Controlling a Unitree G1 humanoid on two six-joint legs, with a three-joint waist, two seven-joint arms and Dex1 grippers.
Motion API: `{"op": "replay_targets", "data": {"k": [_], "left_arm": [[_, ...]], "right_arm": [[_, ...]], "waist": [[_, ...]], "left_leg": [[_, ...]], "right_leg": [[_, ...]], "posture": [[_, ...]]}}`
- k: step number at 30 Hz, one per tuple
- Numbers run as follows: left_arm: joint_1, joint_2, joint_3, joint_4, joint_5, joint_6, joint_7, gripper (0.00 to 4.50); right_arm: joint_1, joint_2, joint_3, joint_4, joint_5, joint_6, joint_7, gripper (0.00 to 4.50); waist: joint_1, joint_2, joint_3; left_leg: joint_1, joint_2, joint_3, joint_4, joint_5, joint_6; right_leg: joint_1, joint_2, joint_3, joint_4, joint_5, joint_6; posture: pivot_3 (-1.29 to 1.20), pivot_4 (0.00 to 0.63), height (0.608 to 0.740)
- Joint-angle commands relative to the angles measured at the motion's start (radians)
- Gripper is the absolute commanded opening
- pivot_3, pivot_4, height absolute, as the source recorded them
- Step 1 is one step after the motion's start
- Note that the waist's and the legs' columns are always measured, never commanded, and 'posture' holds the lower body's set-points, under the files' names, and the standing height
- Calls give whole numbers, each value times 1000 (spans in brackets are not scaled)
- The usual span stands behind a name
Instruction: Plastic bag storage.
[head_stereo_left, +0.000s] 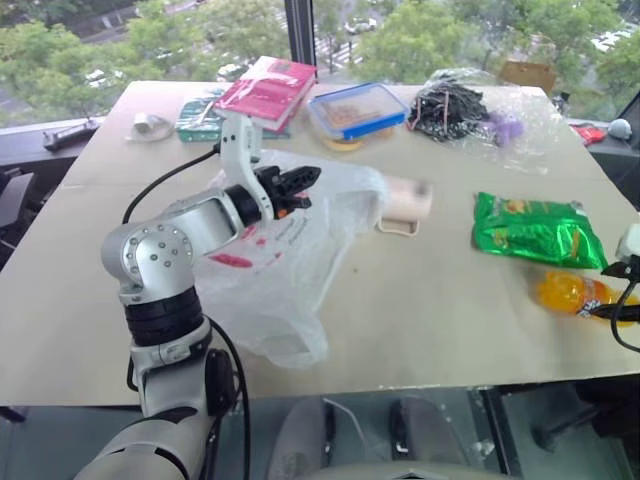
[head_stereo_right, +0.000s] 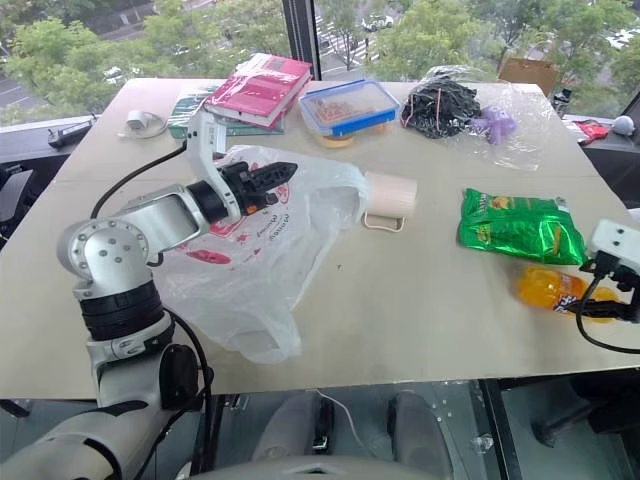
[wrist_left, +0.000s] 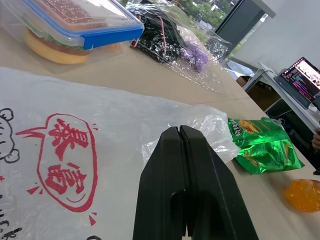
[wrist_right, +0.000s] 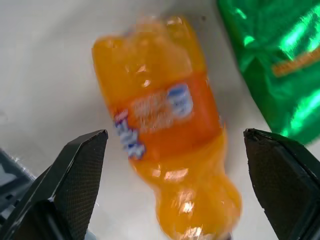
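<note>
With the left hand (head_stereo_left: 308, 180) pressed together just above it and the right hand (wrist_right: 175, 145) spread apart over an orange bottle (wrist_right: 162, 125), the plastic bag (head_stereo_left: 280, 270), spread on the table (head_stereo_left: 430, 310), is judged light, limp and slippery, best pinched at a gathered fold.

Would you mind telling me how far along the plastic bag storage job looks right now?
Nothing looks stored yet: the plastic bag lies loosely spread on the table. In hand: the left pincer is shut over the bag; whether it pinches any film is unclear. The right pincer is open above the orange bottle, beside the green snack packet. Gathering up and storing the bag remains.
</note>
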Motion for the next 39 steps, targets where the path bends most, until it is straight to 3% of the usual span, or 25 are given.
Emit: {"op": "replay_targets", "data": {"k": [1, 8, 11, 12, 13, 19, 21, 25, 29, 32, 35, 36, 39], "left_arm": [[-14, 10, 14, -34, -24, -2, 4, 0], [-16, 22, 11, -33, -30, -1, 6, 0], [-14, 27, 16, -37, -36, 2, 10, 0], [-12, 30, 18, -38, -38, 2, 10, 0], [-10, 34, 20, -39, -41, 2, 9, 0], [-17, 68, 21, -31, -63, 2, -17, 0], [-30, 87, 18, -24, -69, 3, -31, 0], [-50, 131, 0, -18, -72, -1, -60, 0], [-55, 183, -17, -29, -74, 2, -95, 0], [-16, 279, -40, -68, -84, 19, -171, 0], [61, 385, -97, -167, -96, 17, -267, 1204], [96, 415, -125, -210, -73, -4, -278, 1801], [191, 451, -188, -319, -4, -56, -251, 3151]], "right_arm": [[-48, 59, 43, 50, -56, -17, -37, 4415], [-78, 127, 127, 151, -140, -39, -19, 4415], [-81, 124, 88, 117, -137, -35, -56, 3605], [-68, 115, 53, 49, -106, -9, -55, 3262], [-54, 109, 18, -33, -70, 27, -53, 3200], [-31, 150, -86, -486, 97, 297, -127, 3200], [-75, 214, -64, -627, 144, 395, -194, 3200], [-221, 447, 77, -790, 157, 564, -381, 3200], [-361, 668, 261, -701, 59, 586, -548, 3200], [-419, 745, 341, -623, -1, 559, -606, 3200], [-433, 771, 349, -618, 1, 554, -609, 3199], [-431, 773, 351, -623, 3, 553, -606, 3199], [-413, 762, 361, -662, 12, 559, -589, 3199]], "waist": [[0, 0, 0], [4, 1, 0], [7, 1, 0], [7, 1, 0], [8, 1, 0], [-4, 10, 5], [-10, 10, 6], [-11, 9, 6], [-2, 9, 6], [-2, 9, 6], [2, 9, 6], [-1, 9, 6], [0, 9, 6]], "left_leg": [[0, 0, 0, 0, 0, 0], [-1, -1, -1, -1, 0, 0], [-1, -1, -1, -1, 0, 0], [-1, -1, -1, -1, 0, 0], [-1, -1, -1, -1, 0, 0], [-3, -1, 1, -1, 0, -1], [-3, 0, 0, -1, 0, -1], [-3, 0, 1, -2, 1, -1], [-8, -2, -1, -2, 1, -1], [-19, -4, -1, 1, 1, -1], [-22, -5, -1, -2, 1, -1], [-22, -4, -1, -2, 1, -1], [-22, -4, -1, -4, 1, -1]], "right_leg": [[0, 0, 0, 0, 0, 0], [-1, 0, -1, 0, 0, 0], [0, 0, -1, 0, 0, 0], [0, 0, -1, 0, 0, 0], [-1, 0, -1, 0, 0, 0], [-4, -1, 1, 2, 0, 0], [-5, 0, 1, 2, 0, 0], [-6, 1, 1, 3, 0, 0], [-10, 0, 1, 3, 0, 0], [-21, -2, 0, 6, 1, 1], [-24, -3, -1, 4, 1, 1], [-24, -2, -1, 2, 1, 1], [-24, -3, -1, 0, 1, 1]], "posture": [[0, 150, 740], [0, 150, 740], [0, 150, 740], [0, 150, 740], [0, 150, 740], [0, 150, 740], [0, 150, 740], [0, 150, 740], [0, 150, 740], [0, 150, 740], [0, 150, 740], [0, 150, 740], [0, 150, 740]]}}
